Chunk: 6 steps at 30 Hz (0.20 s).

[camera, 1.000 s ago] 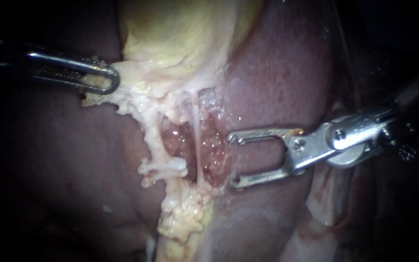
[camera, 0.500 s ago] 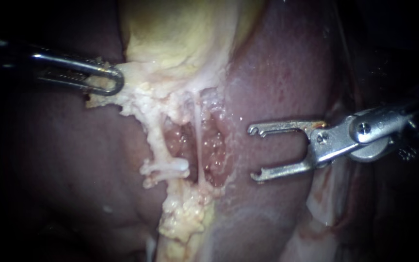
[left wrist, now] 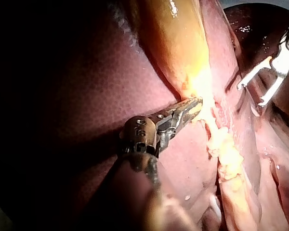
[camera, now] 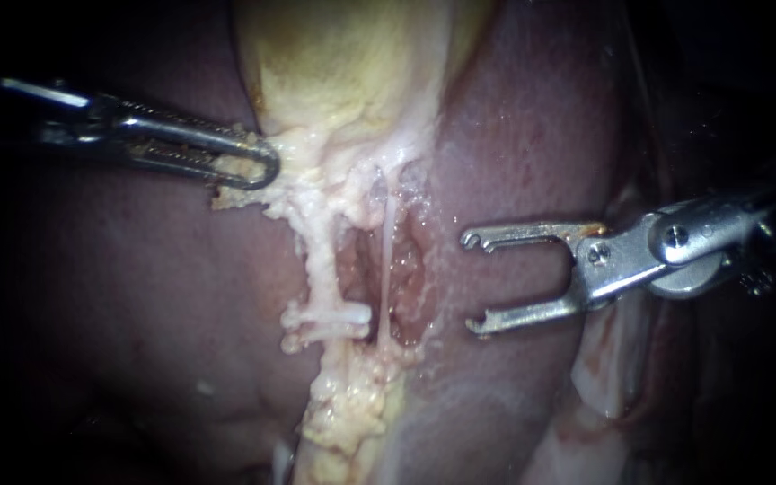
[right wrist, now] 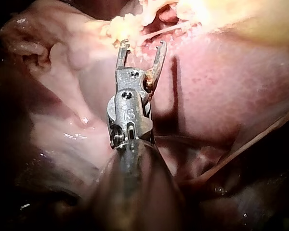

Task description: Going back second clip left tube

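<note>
The yellow gallbladder (camera: 343, 72) lies on the dark red liver (camera: 532, 135). Below it run two pale tubes: the thicker left tube (camera: 321, 265) and a thin right tube (camera: 387, 260). A white clip (camera: 339, 316) sits across the left tube near its lower end. My left instrument (camera: 249, 167) is shut on the pale tissue at the gallbladder's neck, as also shows in the left wrist view (left wrist: 190, 107). My right instrument (camera: 471, 282) stands over the liver to the right of the tubes, jaws open and empty. In its own view (right wrist: 140, 45) the tubes (right wrist: 159, 30) lie just ahead of its tips.
Lumpy yellow fat (camera: 352, 404) runs down from the tubes' lower ends. A raw pink pocket (camera: 410, 269) lies between the right tube and the liver. Pale folds of tissue (camera: 604, 377) lie under my right instrument's shaft.
My right instrument drew back to the right, away from the tubes, jaws staying open, then held still. My left instrument moved right with the gripped tissue, shifting tubes and clip to the right.
</note>
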### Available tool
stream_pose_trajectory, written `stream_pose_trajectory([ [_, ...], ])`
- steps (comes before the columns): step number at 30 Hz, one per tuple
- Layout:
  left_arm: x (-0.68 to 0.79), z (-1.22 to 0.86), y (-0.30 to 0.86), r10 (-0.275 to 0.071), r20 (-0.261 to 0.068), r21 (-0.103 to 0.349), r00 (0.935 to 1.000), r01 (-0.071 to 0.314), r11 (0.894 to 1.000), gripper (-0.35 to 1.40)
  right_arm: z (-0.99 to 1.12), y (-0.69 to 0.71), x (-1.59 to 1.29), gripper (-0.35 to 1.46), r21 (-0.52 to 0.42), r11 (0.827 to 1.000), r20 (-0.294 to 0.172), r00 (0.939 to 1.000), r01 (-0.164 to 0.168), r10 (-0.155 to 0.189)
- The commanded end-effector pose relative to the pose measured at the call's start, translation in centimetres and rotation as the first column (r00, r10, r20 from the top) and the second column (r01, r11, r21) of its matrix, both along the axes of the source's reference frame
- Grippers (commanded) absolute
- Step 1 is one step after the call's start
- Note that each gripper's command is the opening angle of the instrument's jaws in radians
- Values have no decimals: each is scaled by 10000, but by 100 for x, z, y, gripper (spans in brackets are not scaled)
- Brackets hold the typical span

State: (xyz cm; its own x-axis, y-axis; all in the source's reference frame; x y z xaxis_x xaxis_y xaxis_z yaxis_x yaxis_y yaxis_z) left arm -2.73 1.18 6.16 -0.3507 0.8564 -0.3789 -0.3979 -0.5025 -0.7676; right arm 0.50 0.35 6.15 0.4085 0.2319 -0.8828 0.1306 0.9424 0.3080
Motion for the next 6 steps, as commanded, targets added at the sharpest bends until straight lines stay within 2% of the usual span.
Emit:
stream_pose_trajectory([
  [1, 0, 0, 0, 5, 6, 5, 10000, -5, 10000, -35, 0, 0, 0, 50, 3, 10000, -10, 10000, -9, 9],
  [3, 1, 0, -1, 9, 9, 5, 10000, -9, 10000, -35, 0, 0, 0, 50, -8, 10000, -19, 10000, -48, 48],
  [6, 5, -1, -1, 29, 22, 10, 10000, -29, 10000, -35, -1, -1, 4, 50, 125, 9999, -242, 9997, 103, -100],
])
